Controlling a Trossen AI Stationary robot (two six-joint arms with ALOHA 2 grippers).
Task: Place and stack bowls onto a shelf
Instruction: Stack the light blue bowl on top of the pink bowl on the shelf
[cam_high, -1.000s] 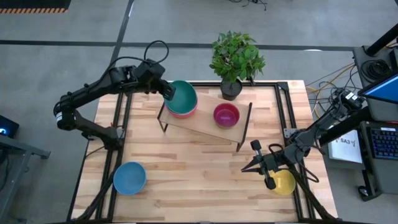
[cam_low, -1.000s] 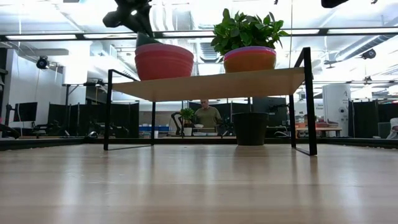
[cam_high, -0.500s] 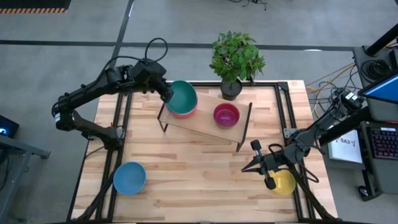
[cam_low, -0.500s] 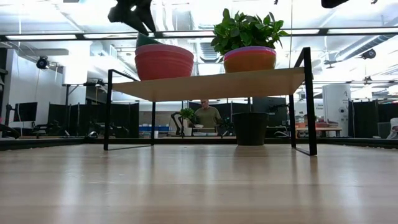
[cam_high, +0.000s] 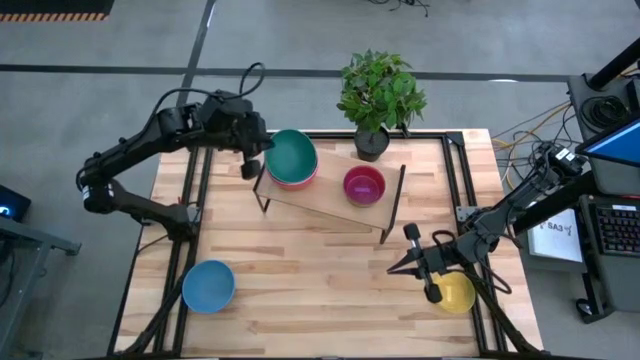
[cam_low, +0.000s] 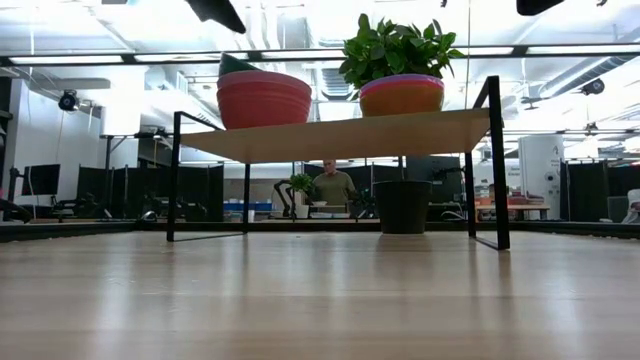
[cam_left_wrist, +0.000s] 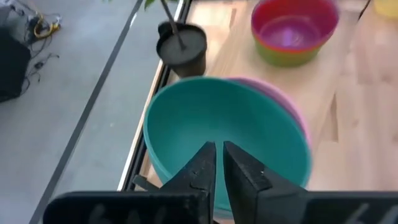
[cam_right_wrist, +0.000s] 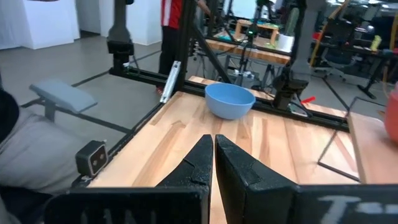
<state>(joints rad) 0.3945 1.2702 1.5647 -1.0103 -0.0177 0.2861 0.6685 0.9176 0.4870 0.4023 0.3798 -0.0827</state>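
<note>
From above, the left gripper hovers just beside the teal bowl, which tops a stack on the shelf; the right gripper waits by the yellow bowl.

At table height, two bowl stacks sit on the shelf.

Each wrist camera shows nearly closed, empty jaws (the right one faces the blue bowl).

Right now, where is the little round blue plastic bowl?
In the high view the round blue plastic bowl sits alone on the wooden tabletop near its front left corner, well clear of the light-wood shelf.
</note>
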